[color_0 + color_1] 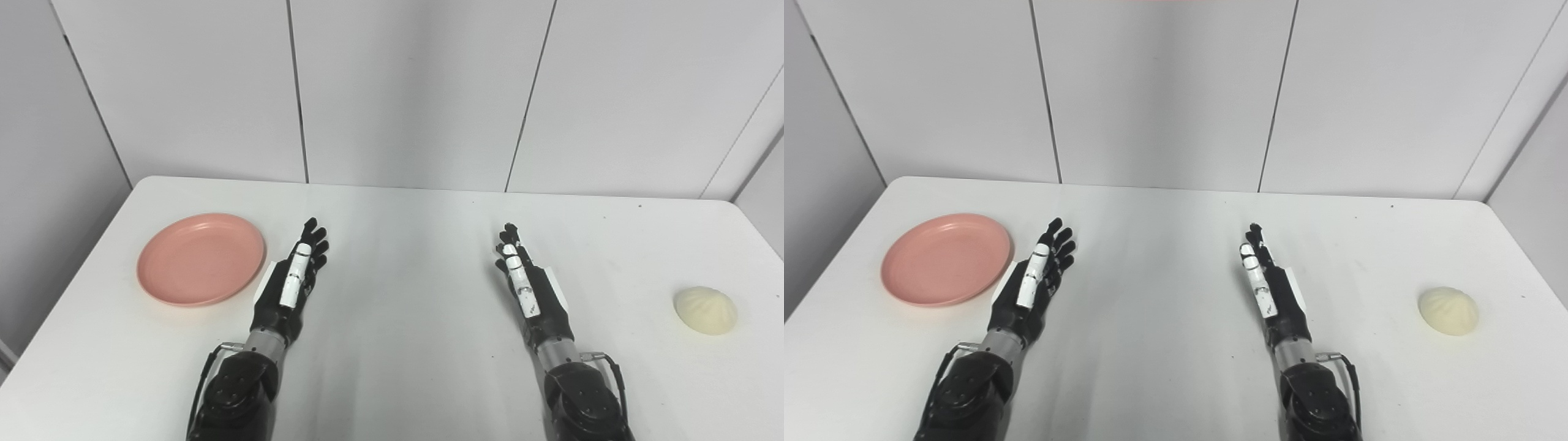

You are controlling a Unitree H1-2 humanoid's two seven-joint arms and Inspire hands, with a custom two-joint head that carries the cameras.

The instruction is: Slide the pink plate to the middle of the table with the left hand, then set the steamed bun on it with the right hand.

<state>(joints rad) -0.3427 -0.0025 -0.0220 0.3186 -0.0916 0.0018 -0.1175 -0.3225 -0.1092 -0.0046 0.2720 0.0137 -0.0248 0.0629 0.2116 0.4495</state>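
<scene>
On the white desk (404,245) we log a pink plate (201,259) at 9 o'clock and a steamed bun (705,310) at 3 o'clock. Our left robot hand (293,282), just beside the plate, and right robot hand (530,288), well apart from the bun, both lie spread, holding nothing.

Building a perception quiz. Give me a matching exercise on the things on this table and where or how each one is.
Things:
1. round pink plastic plate
2. pale pleated steamed bun
3. black left hand
4. black right hand

Places or states:
A. open, beside the plate
B. table's far right
C. table's left side, empty
D. open, right of centre, apart from the bun

Pairs: 1-C, 2-B, 3-A, 4-D
</scene>
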